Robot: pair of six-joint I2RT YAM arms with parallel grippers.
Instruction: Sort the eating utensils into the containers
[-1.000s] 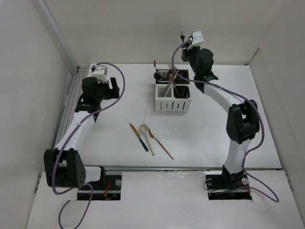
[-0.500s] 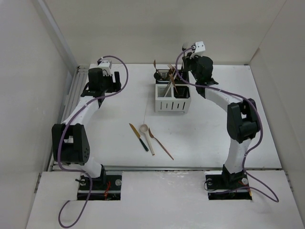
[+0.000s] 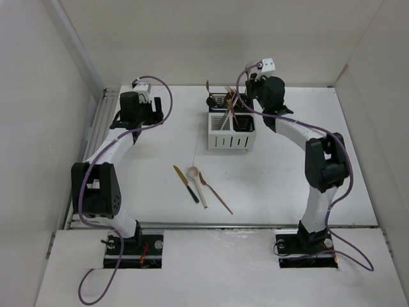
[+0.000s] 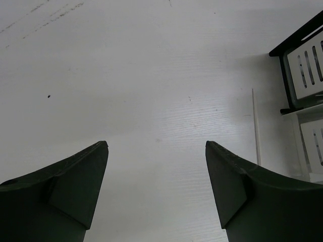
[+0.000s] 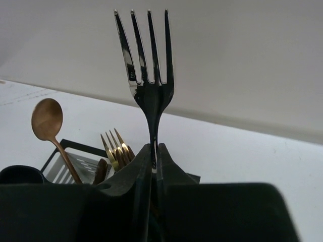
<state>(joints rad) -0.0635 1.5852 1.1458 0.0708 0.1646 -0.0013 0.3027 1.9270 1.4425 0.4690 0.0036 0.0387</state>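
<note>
Cutlery (image 3: 220,101) already stands in the caddy (image 3: 228,142), and the right gripper (image 5: 154,156) is pinched tight on a silver fork (image 5: 150,75), tines up, just above the back compartments. Left lying on the table (image 3: 160,147) are a knife (image 3: 185,182), a white-bowled spoon (image 3: 193,173), a copper spoon (image 3: 214,192) and a thin chopstick (image 4: 256,126). The left gripper (image 4: 157,146) hangs spread wide over the tabletop, holding nothing.

The left arm (image 3: 105,153) rises from its base at the near edge, folds at the elbow and reaches out to the far left. There the left gripper (image 4: 156,146) hangs over the desk (image 4: 151,60) with its jaws spread wide and nothing between them. The right arm (image 3: 300,137) stands tall on its side, bends at the elbow and stretches back and inward, and the right gripper (image 5: 154,151) has its jaws pinched on the thin neck of a fork (image 5: 151,96), tines up.
</note>
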